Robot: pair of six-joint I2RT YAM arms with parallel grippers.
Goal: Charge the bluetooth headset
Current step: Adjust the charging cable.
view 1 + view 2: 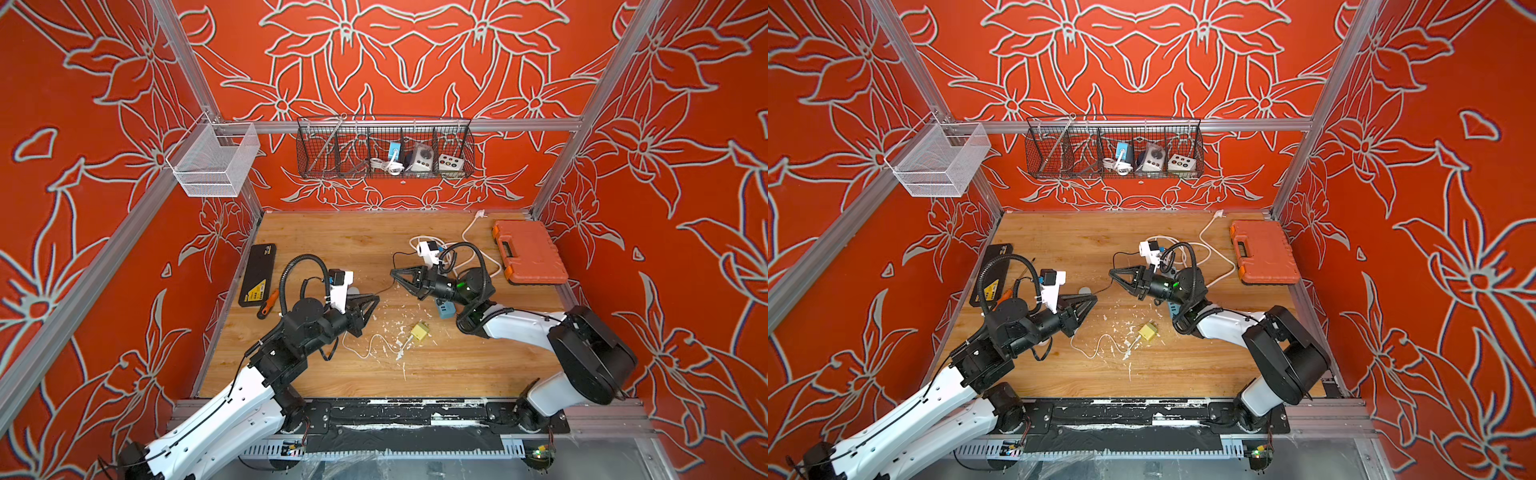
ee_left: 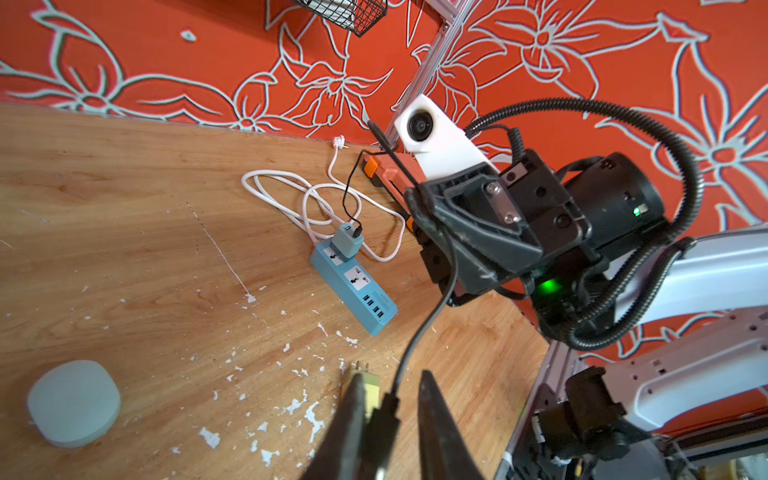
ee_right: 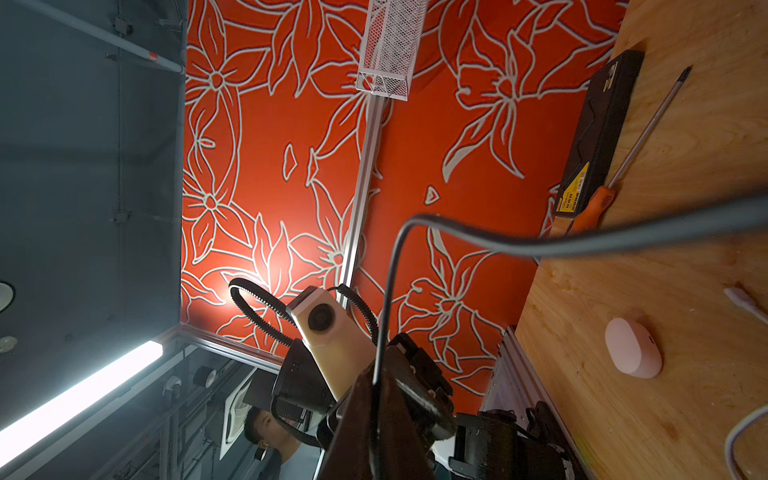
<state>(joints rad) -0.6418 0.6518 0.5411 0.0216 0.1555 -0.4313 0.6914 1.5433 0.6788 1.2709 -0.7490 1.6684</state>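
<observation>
So that the black cable [image 2: 432, 307] apparently spans clear of the table [image 2: 124, 208] for insertion, the right gripper [image 1: 392, 272] is closed on its mid-length, the left gripper [image 2: 390, 374] flanks its plug [image 2: 384, 419] (clamping indeterminable), and the headset case [image 2: 75, 403] lies unheld nearby.

Toolbox [image 1: 530, 249] back right on table [image 1: 332, 237]; flat box [image 1: 258, 272] far left, screwdriver [image 1: 268, 304] beside; headset case [image 1: 1084, 291] centre-left.

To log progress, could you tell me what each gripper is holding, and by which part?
The right gripper pinches the black charging cable mid-length. Its plug end lies inside the left gripper; whether clamped cannot be told.
</observation>
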